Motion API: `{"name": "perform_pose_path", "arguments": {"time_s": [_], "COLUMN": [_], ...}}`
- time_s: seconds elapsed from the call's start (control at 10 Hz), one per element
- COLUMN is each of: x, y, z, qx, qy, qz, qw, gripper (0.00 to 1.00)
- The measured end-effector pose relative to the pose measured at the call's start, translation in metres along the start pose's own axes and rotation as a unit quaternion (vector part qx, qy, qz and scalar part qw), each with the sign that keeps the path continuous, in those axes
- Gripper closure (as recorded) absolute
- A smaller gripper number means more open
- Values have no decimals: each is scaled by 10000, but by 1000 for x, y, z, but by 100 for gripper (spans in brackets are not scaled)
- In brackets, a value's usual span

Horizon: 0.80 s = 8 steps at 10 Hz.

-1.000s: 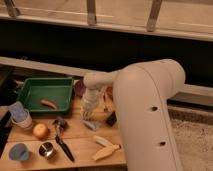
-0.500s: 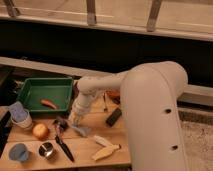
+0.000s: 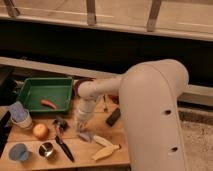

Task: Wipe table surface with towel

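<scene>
Arm [image 3: 150, 115]: a bulky white body fills the right foreground. A slimmer white link reaches left from it over the counter [image 3: 82, 154], then bends down.
End effector [image 3: 80, 124]: hangs low over the middle of the wooden counter, pointing down, just right of the black-handled tool [image 3: 63, 141] and left of the dark block [image 3: 113, 117].
End effector state: clamped on the towel.
Towel [image 3: 85, 136]: a small crumpled grey cloth held in the end effector's tip.
Green tray [image 3: 30, 86]: sits at the back left of the counter with an orange-red stick-shaped thing [image 3: 48, 104] lying inside it.
Stacked cups [image 3: 19, 116]: pale, at the left edge, in front of the tray.
Round orange fruit [image 3: 40, 131]: on the counter between the stacked cups and the black-handled tool.
Blue cup [image 3: 17, 152]: front left corner, upright.
Metal cup [image 3: 46, 149]: just right of the blue cup, near the tool's handle.
White piece [image 3: 102, 141]: lies just right of the towel.
Yellow peel-like thing [image 3: 106, 152]: near the front edge, just in front of the white piece.
Dark block: lies tilted on the counter, close to the arm's bulky body.
Background: a dark wall with a pale ledge and railing posts above it.
</scene>
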<state>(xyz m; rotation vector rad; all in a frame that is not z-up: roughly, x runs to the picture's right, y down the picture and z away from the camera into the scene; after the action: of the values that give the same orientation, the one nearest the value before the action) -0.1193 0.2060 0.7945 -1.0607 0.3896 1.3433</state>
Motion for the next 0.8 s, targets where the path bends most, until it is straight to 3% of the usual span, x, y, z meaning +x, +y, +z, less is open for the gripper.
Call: {"name": "perform_pose_path", "arguments": {"time_s": [0.2, 0.4, 0.6, 0.8], "x": [-21, -42, -55, -53], "y": [-36, -47, -37, -17], "z": [-11, -20, -22, -15], "qx": [166, 188, 178, 85], "qy": [-35, -95, -116, -53], "qz": [337, 402, 237, -28], "qw": [9993, 9990, 9995, 9999], "gripper": [100, 100, 100, 100]}}
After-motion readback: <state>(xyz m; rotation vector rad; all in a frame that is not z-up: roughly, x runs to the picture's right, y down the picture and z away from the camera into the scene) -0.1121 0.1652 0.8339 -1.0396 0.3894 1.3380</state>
